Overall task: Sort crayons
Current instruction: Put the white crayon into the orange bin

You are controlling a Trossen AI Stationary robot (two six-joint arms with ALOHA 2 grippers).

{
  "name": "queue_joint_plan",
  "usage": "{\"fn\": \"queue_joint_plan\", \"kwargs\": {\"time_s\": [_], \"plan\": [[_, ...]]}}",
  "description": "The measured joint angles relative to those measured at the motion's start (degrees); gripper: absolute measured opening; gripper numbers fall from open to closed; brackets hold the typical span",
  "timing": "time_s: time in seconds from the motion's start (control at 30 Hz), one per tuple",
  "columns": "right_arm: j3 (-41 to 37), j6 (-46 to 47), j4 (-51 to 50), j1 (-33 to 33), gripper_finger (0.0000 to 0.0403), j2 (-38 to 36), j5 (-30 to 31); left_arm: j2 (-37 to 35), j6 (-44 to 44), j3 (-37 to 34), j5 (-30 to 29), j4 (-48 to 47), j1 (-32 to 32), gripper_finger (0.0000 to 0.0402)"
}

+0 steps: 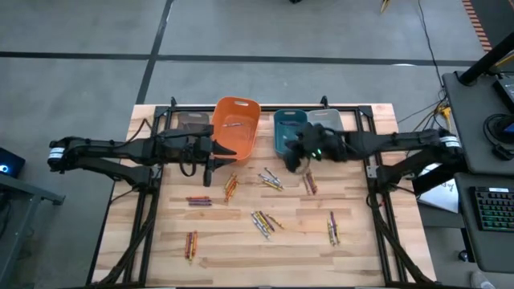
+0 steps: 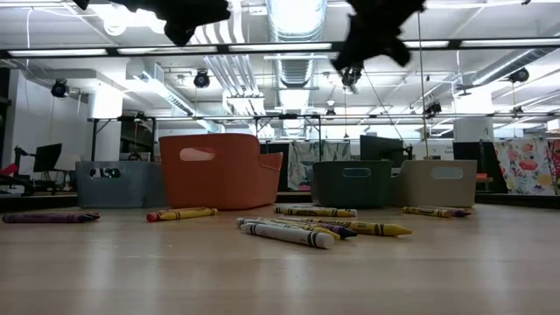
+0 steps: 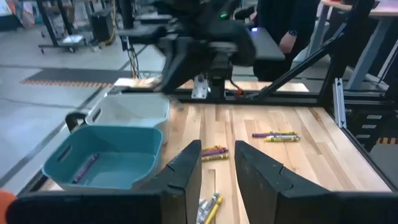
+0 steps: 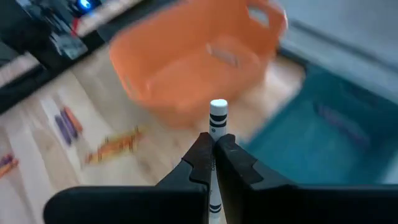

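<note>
Several crayons lie in loose groups on the wooden table: an orange pair, purple ones, a mixed cluster and yellow ones. My right gripper is shut on a white crayon that stands up between its fingers. It hangs in front of the teal bin, with the orange bin beyond. My left gripper is open with nothing in it, hanging in front of the orange bin. A purple crayon lies inside the teal bin.
Four bins stand in a row along the table's back edge: a dark one, the orange one, the teal one and a pale grey one. The black frame rails run along both table sides. A person stands beyond the table.
</note>
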Motion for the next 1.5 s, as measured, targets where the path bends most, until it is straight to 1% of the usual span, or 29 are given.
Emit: {"fn": "queue_joint_plan", "kwargs": {"time_s": [0.1, 0.17, 0.33, 0.43, 0.53, 0.67, 0.8, 0.9, 1.03, 1.37, 1.5], "plan": [[2.1, -7.9, 7.7, -4.4, 0.0009, 3.7, -3.7, -1.7, 1.0, 0.0, 0.0, 0.0, 0.0, 0.0079], [3.4, -12.2, 13.8, -7.1, 0.0009, 6.6, -7.3, -3.0, 1.5, 0.0, 0.0, 0.0, 0.0, 0.0079], [7.3, -19.8, 28.2, -12.7, 0.0009, 15.4, -14.5, -5.6, 2.7, 0.0, 0.0, -0.1, 0.0, 0.0079], [11.5, -22.7, 33.2, -15.4, 0.0009, 21.5, -17.6, -7.2, 3.0, 0.0, 0.0, -0.3, 0.0, 0.0079], [17.0, -25.0, 34.5, -17.5, 0.0009, 27.4, -20.0, -8.8, 3.0, 0.0, 0.0, -1.3, 0.0, 0.0079], [24.0, -28.0, 33.7, -19.6, 0.0009, 34.5, -20.3, -11.0, 3.0, 0.0, 0.0, -2.8, 0.0, 0.0079], [28.7, -29.6, 33.4, -21.1, 0.0009, 39.7, -20.4, -12.9, 3.0, 0.0, 0.0, -4.7, 0.0, 0.0079], [31.6, -30.3, 30.9, -22.1, 0.0009, 42.8, -20.6, -13.9, 3.0, 0.0, 0.0, -5.5, 0.0, 0.0079], [35.7, -31.2, 26.2, -22.9, 0.0009, 46.9, -23.3, -14.6, 4.0, 0.0, -0.1, -6.4, 0.0, 0.0079], [50.0, -39.7, 3.6, -22.9, 0.0009, 55.9, -23.5, -14.3, 4.5, 0.0, -0.6, -6.7, 0.0, 0.0079], [52.5, -41.0, 0.4, -22.9, 0.0009, 57.4, -23.5, -14.2, 4.5, 0.0, -0.6, -7.0, 0.0, 0.0079]]}}
